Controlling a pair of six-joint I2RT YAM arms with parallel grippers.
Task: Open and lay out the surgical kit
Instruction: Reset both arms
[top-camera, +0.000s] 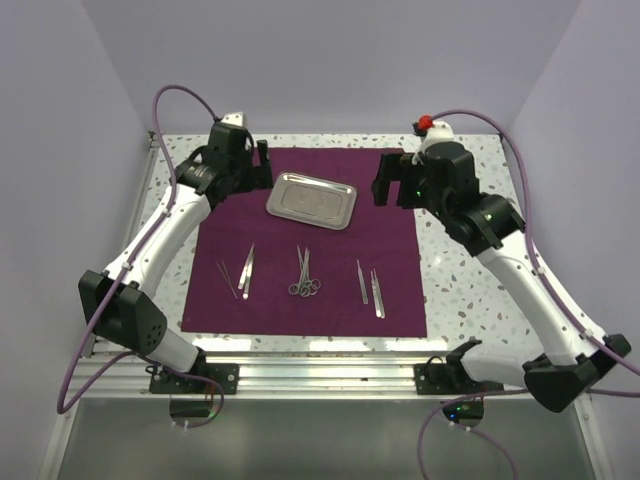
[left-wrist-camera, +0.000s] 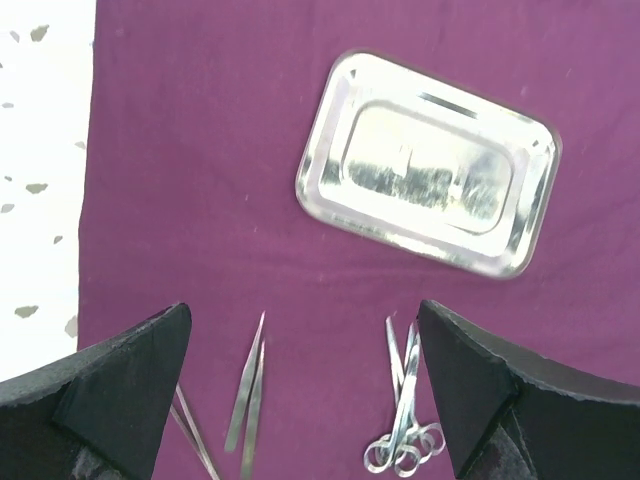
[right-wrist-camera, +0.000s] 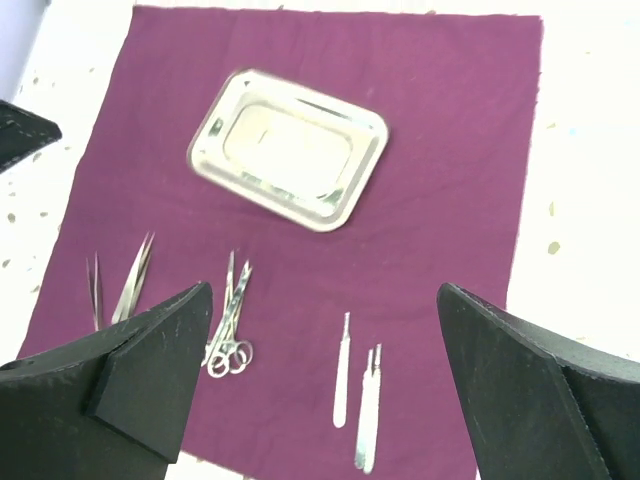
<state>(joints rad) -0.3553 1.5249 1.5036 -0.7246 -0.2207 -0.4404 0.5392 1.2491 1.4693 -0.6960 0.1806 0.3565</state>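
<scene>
The plum cloth (top-camera: 390, 290) lies spread flat on the table. The steel tray (top-camera: 311, 200) sits empty on its far middle, also in the left wrist view (left-wrist-camera: 430, 162) and right wrist view (right-wrist-camera: 288, 147). In a row near the front lie thin tweezers (top-camera: 228, 279), wider tweezers (top-camera: 246, 270), ring-handled scissors (top-camera: 304, 273), and three scalpel-like handles (top-camera: 369, 288). My left gripper (top-camera: 262, 160) hovers open at the cloth's far left. My right gripper (top-camera: 388, 180) hovers open at the far right. Both are empty.
White speckled tabletop (top-camera: 470, 290) surrounds the cloth. Lilac walls close in the back and sides. An aluminium rail (top-camera: 320, 375) runs along the near edge by the arm bases.
</scene>
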